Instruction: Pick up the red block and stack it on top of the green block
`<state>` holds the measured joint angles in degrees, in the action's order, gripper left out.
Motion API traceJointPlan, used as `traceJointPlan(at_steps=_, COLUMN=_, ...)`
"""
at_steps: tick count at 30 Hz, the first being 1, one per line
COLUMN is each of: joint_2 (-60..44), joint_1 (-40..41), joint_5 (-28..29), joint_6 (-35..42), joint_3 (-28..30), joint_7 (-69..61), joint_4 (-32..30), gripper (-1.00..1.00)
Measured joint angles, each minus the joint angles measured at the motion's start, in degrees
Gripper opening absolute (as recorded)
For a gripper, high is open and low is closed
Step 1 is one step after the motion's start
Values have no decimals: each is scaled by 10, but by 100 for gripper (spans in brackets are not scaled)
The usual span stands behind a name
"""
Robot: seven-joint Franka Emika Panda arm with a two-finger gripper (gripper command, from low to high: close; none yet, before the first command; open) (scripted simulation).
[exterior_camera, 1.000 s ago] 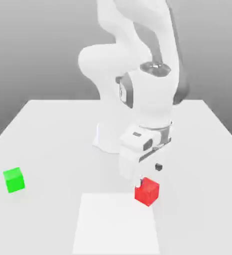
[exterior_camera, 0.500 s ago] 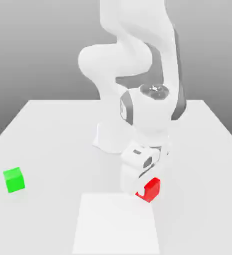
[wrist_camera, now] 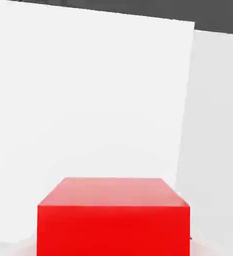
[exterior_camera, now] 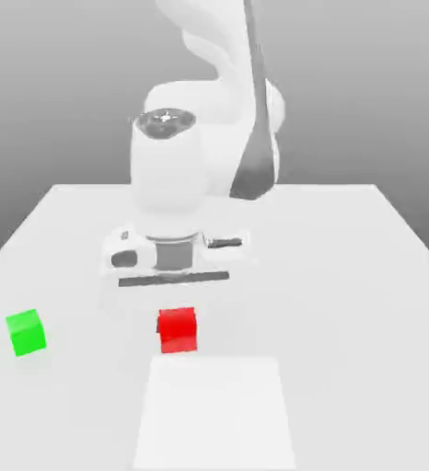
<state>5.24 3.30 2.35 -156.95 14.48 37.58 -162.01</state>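
The red block has moved toward the exterior view's left compared with half a second ago, and the arm has turned with it. The block hangs just under the pincer, so I judge it is held and lifted above the bench. The green block sits well apart, further left, so the carrying is underway.
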Motion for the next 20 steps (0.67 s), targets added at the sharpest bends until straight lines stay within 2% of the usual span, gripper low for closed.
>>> traceJointPlan(at_steps=11, joint_2=-17, joint_1=210, joint_5=9, joint_6=44, joint_3=125, joint_7=248, joint_4=63, gripper=-100)
traceJointPlan(at_steps=14, joint_2=-69, joint_1=218, joint_5=-46, joint_6=3, joint_3=121, joint_7=224, joint_4=69, gripper=-100)
traceJointPlan(at_steps=17, joint_2=-133, joint_1=236, joint_5=-126, joint_6=-50, joint_3=80, joint_7=169, joint_4=74, gripper=-100)
traceJointPlan(at_steps=18, joint_2=-144, joint_1=242, joint_5=-140, joint_6=-59, joint_3=72, joint_7=159, joint_4=74, gripper=100)
traceJointPlan(at_steps=20, joint_2=-144, joint_1=242, joint_5=-140, joint_6=-59, joint_3=72, joint_7=159, joint_4=74, gripper=100)
